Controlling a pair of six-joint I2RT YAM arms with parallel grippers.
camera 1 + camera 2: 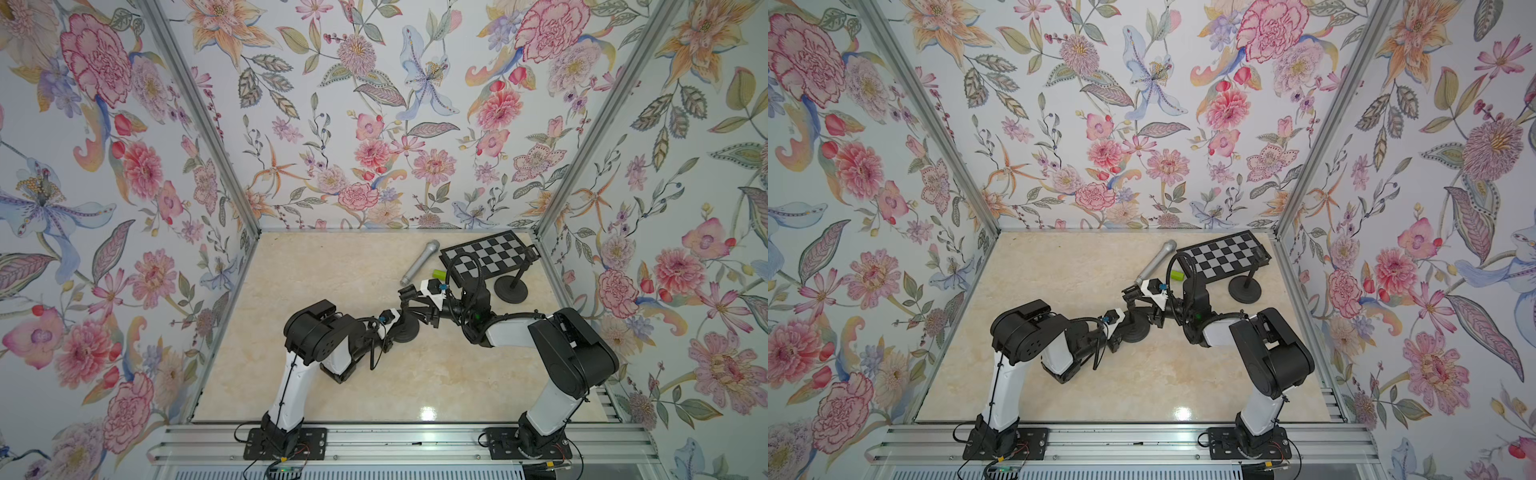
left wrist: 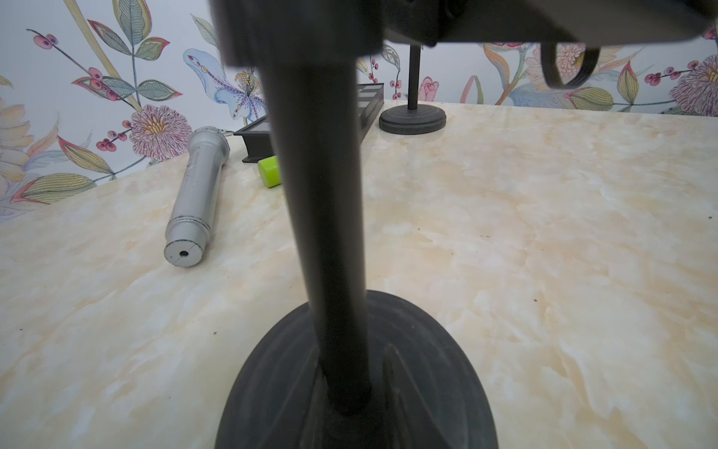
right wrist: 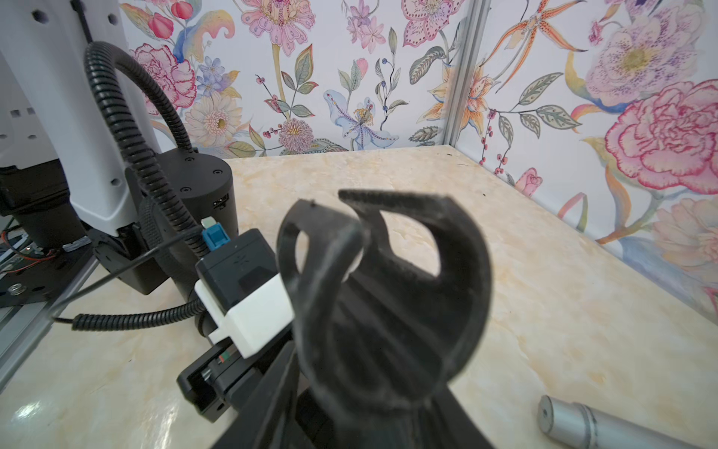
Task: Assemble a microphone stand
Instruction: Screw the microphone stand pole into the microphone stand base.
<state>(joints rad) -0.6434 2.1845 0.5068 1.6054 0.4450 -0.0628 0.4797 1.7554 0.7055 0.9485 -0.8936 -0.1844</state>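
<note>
A black microphone stand stands mid-table on its round base (image 1: 409,330) (image 2: 272,388), with its pole (image 2: 322,233) upright. My left gripper (image 1: 400,322) (image 2: 349,385) is shut on the pole just above the base. A black C-shaped microphone clip (image 3: 388,311) sits on top of the pole. My right gripper (image 1: 410,296) (image 3: 369,400) stands around the clip's lower part with its jaws slightly apart, and a gap shows on one side. The silver microphone (image 1: 419,262) (image 1: 1155,263) (image 2: 194,194) (image 3: 606,427) lies flat on the table behind both grippers.
A black-and-grey checkerboard panel (image 1: 490,255) lies at the back right. Beside it is a small green cylinder (image 1: 439,274) (image 2: 269,171). A second black round-based stand (image 1: 512,289) (image 2: 412,118) stands by the panel. Floral walls close in the marble table (image 1: 332,374).
</note>
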